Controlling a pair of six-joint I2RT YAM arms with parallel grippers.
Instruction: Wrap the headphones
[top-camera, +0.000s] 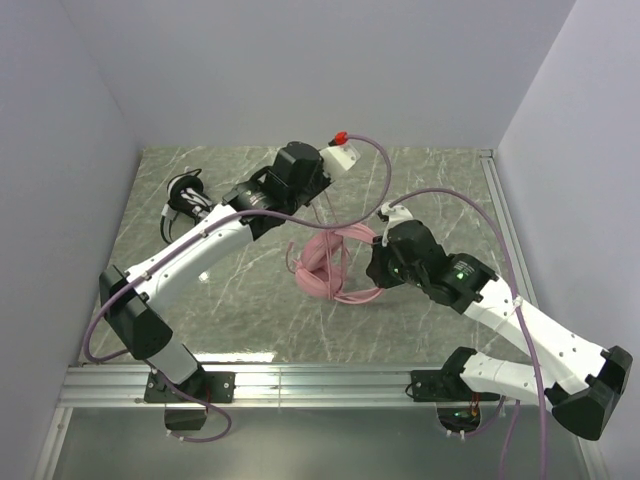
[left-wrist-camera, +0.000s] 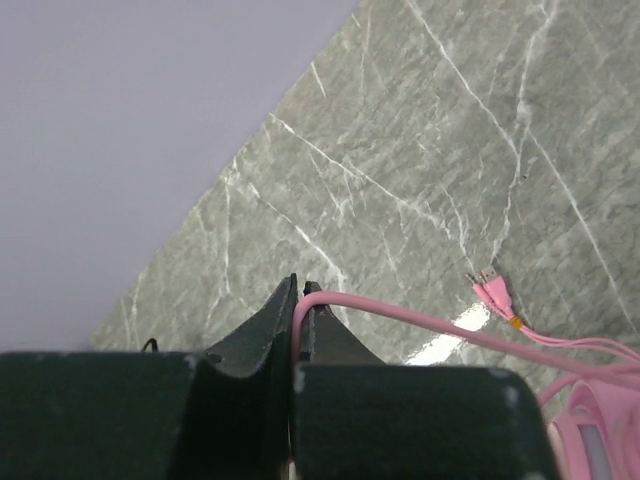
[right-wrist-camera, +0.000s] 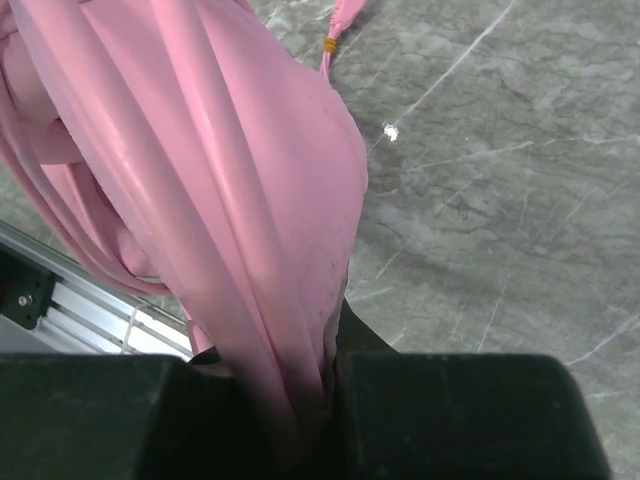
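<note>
Left tool pinches the pink cable; right tool clamps the pink headset.

White arms, black joints, purple cables

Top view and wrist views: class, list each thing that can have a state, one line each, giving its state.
Pink headset: gripped by the right jaws, cable loops around it.
Pink cable: pinched in the left jaws, plug end loose on the table.
Black headset: lying far left, untouched.
Left jaws: shut on the pink cable.
Right jaws: shut on the pink headset.
</note>
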